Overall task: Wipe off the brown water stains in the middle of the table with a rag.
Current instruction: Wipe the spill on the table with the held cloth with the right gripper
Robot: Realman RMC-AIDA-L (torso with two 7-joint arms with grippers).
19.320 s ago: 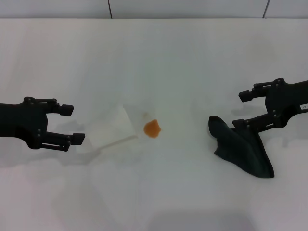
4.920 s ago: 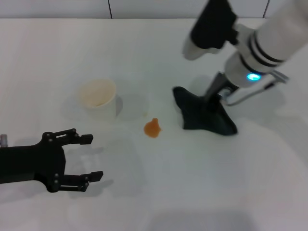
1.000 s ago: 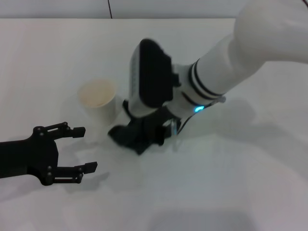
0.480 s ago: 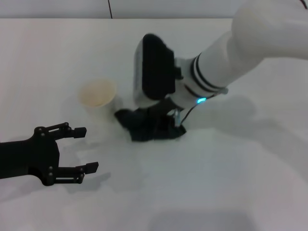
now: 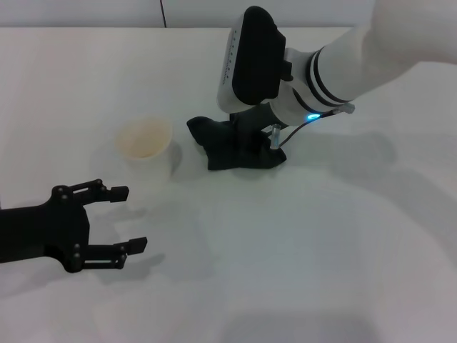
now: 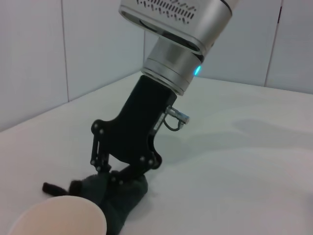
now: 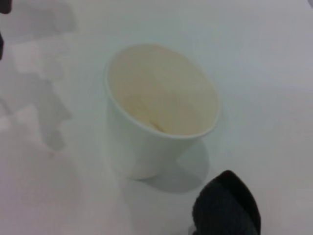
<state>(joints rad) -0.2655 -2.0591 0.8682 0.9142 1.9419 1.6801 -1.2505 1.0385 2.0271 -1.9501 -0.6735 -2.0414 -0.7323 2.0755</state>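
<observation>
The rag [image 5: 214, 146] is a dark crumpled cloth on the white table [image 5: 300, 257], just right of the white cup. My right gripper [image 5: 246, 146] presses down on it and is shut on it. The left wrist view shows the black fingers [image 6: 105, 169] sunk into the rag's folds [image 6: 122, 200]. A corner of the rag shows in the right wrist view [image 7: 226, 203]. No brown water stain shows in any view. My left gripper [image 5: 131, 218] is open and empty, low over the table at the front left.
A white paper cup [image 5: 145, 146] with a cream-tinted inside stands upright close to the left of the rag; it also shows in the right wrist view [image 7: 156, 112] and at the left wrist view's edge [image 6: 54, 218]. The big white right arm [image 5: 343, 64] reaches across the back right.
My right gripper has dragged the rag away from me and to the right, from in front of the cup to beside it. The left gripper has stayed still.
</observation>
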